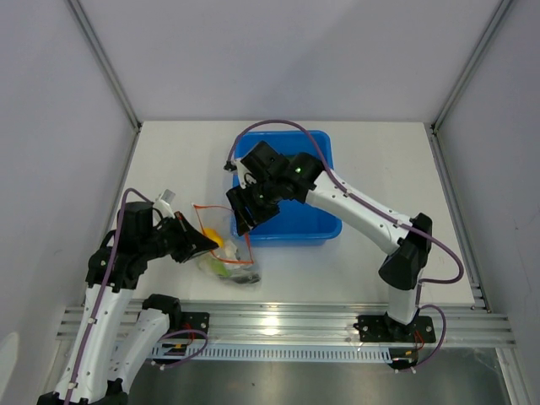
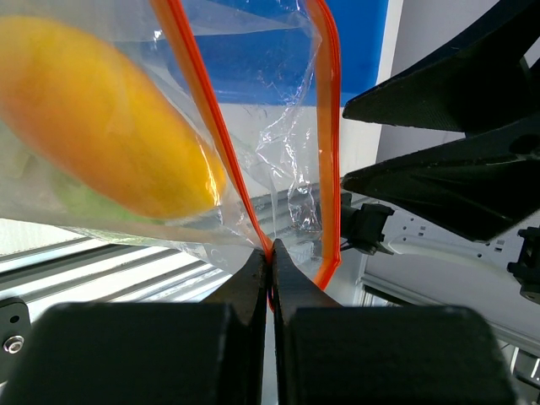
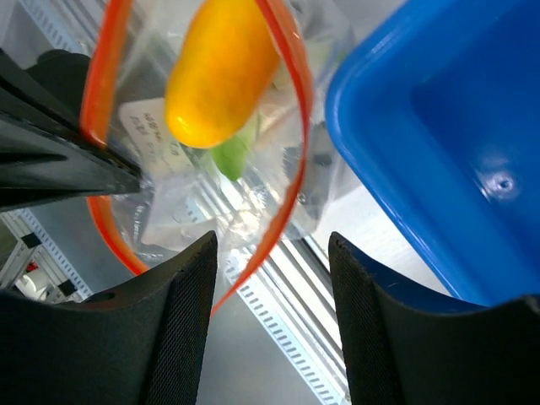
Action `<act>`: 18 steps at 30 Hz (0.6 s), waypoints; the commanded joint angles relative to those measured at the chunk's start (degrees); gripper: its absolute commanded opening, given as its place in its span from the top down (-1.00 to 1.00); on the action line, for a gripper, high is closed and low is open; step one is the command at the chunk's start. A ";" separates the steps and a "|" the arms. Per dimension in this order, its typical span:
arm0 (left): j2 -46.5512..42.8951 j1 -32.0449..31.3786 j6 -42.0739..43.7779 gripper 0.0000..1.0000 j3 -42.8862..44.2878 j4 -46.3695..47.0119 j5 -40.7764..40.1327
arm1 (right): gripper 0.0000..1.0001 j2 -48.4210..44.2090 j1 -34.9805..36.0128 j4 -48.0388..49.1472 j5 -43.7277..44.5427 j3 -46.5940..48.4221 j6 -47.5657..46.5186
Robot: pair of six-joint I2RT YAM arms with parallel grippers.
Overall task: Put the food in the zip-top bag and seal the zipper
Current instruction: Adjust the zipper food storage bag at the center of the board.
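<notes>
The clear zip-top bag hangs at the table's front left, its mouth open. My left gripper is shut on the orange-red zipper at one corner of the mouth, as the left wrist view shows. A yellow-orange piece and a green piece lie inside the bag. My right gripper is open and empty just above the bag's mouth, beside the bin's near-left corner. In the right wrist view the zipper loop and the yellow-orange piece lie ahead of its open fingers.
The blue rectangular bin stands at the middle of the table behind the bag; its rim is close on the right gripper's right side. An aluminium rail runs along the table's near edge.
</notes>
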 commanded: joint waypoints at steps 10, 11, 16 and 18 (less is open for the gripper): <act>-1.29 0.43 0.28 0.99 1.62 0.92 1.98 | 0.14 -2.65 -0.17 7.18 -7.46 -8.83 -0.59; -1.29 0.43 0.28 0.99 1.62 0.75 1.98 | 0.15 -2.39 0.09 7.35 -8.51 -8.22 -0.94; -1.64 0.43 0.72 0.99 3.81 -1.44 0.85 | 1.00 -1.59 -0.08 6.04 -5.11 -3.48 -1.38; -2.69 0.43 1.42 0.99 7.39 -3.73 -2.92 | 1.00 -2.82 0.09 5.51 -1.52 -0.40 -1.91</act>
